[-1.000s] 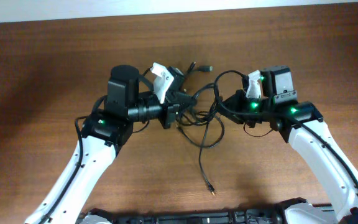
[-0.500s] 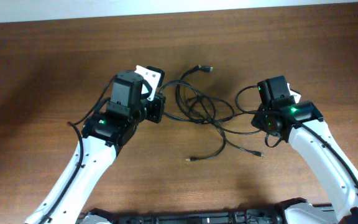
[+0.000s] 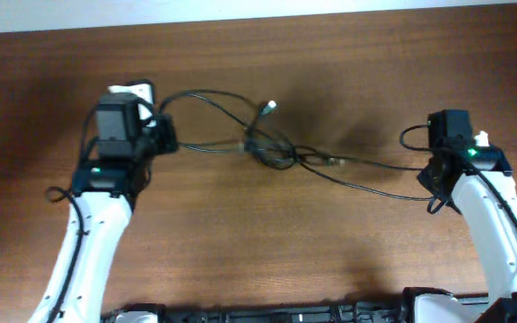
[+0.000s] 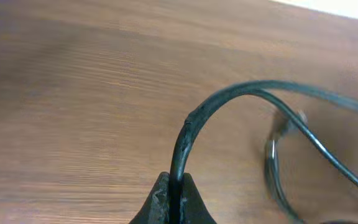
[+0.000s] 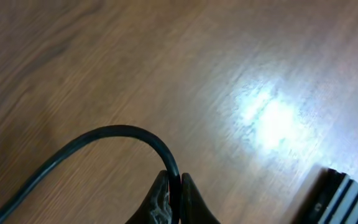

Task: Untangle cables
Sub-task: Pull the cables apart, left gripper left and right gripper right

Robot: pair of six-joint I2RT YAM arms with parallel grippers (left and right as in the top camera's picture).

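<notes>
Brown wooden table [image 3: 285, 256], thin black cables [image 3: 281, 154] stretched across, tangled near middle

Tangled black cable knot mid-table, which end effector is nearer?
Left. The left end effector sits image-left of the tangled black cable knot; the right end effector, image-right, farther off.

At the bottom edge we see our left tool [image 4: 174, 200] pinched tight on a black cable [image 4: 229, 96], with no gap between its two dark fingers [image 4: 159, 200]. The cable rises from the grip, arches over to the right and runs off the right edge. A thinner strand [image 4: 328, 163] slants down to the right beneath it, beside a blurred loop [image 4: 271, 163]. The brown wooden tabletop [image 4: 73, 93] fills the background.
</notes>
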